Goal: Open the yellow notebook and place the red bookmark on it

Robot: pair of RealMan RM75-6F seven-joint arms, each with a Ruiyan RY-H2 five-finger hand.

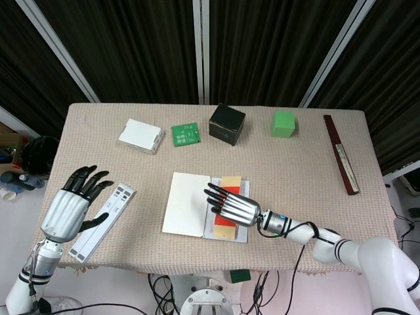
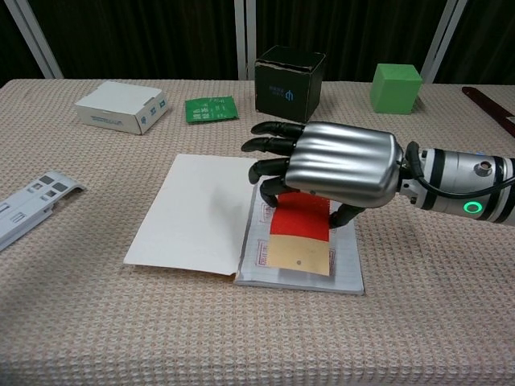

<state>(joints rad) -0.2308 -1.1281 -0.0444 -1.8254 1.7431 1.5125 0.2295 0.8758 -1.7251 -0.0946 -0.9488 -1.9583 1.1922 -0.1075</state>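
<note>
While my right hand grips the bookmark over the open notebook, its long axis runs front-to-back, red in the middle

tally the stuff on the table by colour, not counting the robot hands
Green: 2, the cube and the flat packet
Black: 1, the box
White: 3, the carton, the strip, the open notebook
Red and tan: 1, the bookmark
Dark brown: 1, the long case
Total: 8

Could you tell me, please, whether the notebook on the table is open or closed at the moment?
Open. The yellow notebook lies spread flat, its cover folded out to one side and the stamped page exposed under the red bookmark in the right hand.
</note>
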